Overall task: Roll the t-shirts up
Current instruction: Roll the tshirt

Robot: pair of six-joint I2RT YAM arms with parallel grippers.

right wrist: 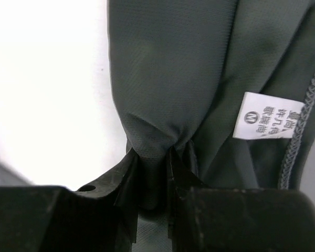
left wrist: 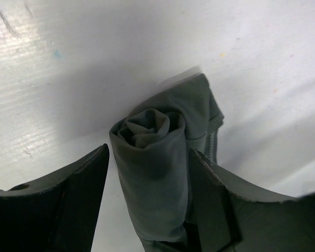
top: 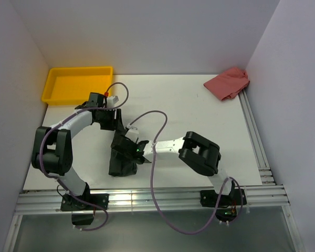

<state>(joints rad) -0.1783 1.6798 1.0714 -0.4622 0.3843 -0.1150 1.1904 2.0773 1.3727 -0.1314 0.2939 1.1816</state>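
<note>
Item: dark grey t-shirt, wound into a loose roll; the spiral of one end shows in my left wrist view.
Location: on the white table, left of centre and towards the near edge, between my two arms.
Left claw: wide open and straddling the far end of the roll. One finger lies against the cloth; the other stands just clear of it.
Right claw: pinched tight on a gathered fold of the shirt's fabric, which bunches between my fingers.
Label: small white tag with printed characters, on the shirt beside a stitched hem.
Yellow tray: far-left corner, well apart from the shirt.
Pink cloth: crumpled at the far-right corner.
</note>
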